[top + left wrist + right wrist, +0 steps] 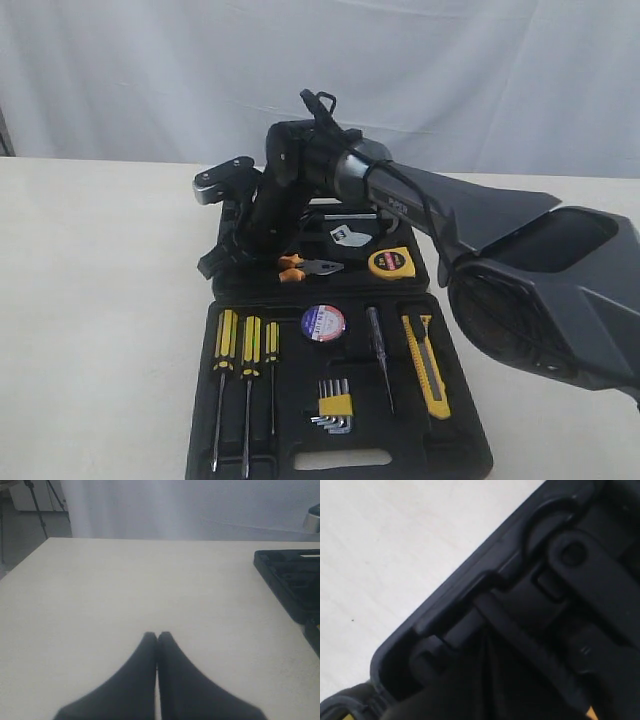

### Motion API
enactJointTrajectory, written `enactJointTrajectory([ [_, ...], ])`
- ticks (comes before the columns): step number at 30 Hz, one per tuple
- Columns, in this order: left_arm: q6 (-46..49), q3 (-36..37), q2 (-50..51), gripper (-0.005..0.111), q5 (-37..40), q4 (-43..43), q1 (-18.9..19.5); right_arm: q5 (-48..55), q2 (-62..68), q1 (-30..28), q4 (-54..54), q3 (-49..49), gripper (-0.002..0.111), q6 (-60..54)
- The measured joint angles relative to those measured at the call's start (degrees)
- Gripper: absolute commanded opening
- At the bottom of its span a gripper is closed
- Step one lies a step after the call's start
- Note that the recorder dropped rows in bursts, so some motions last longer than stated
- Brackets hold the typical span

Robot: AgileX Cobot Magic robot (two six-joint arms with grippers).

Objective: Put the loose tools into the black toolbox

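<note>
Four tools you'll find in the moulded black plastic toolbox (460, 440): orange-handled pliers (305, 266), round yellow tape measure (391, 263) in the far half; glossy tape roll (323, 323), long yellow knife (426, 365) in the near. Right gripper (218, 262) closed at the far half's near-left corner; left gripper (157, 636) closed over smooth table (150, 580).

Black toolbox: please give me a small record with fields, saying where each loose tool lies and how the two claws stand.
toolbox: open, both halves flat on table
pliers: far half
tape measure: far half, beside pliers
tape roll: near half
utility knife: near half
left claw: shut, above table, apart from toolbox
right claw: shut, at far half's left corner
</note>
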Motion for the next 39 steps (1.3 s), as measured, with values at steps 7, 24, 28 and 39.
enactJointTrajectory([
  [7,0.0,0.0,0.0,0.000,0.0,0.0,0.0,-0.5,-1.5,0.8,-0.8,0.1,-0.001,0.0],
  [24,0.0,0.0,0.0,0.000,0.0,0.0,0.0,-5.8,-0.8,1.0,-7.6,0.1,-0.001,4.5],
  [28,0.0,0.0,0.0,0.000,0.0,0.0,0.0,-5.9,-0.4,1.0,-7.1,0.0,-0.001,4.7],
  [39,0.0,0.0,0.0,0.000,0.0,0.0,0.0,-6.0,-1.8,1.0,-6.8,0.0,-0.001,4.9],
])
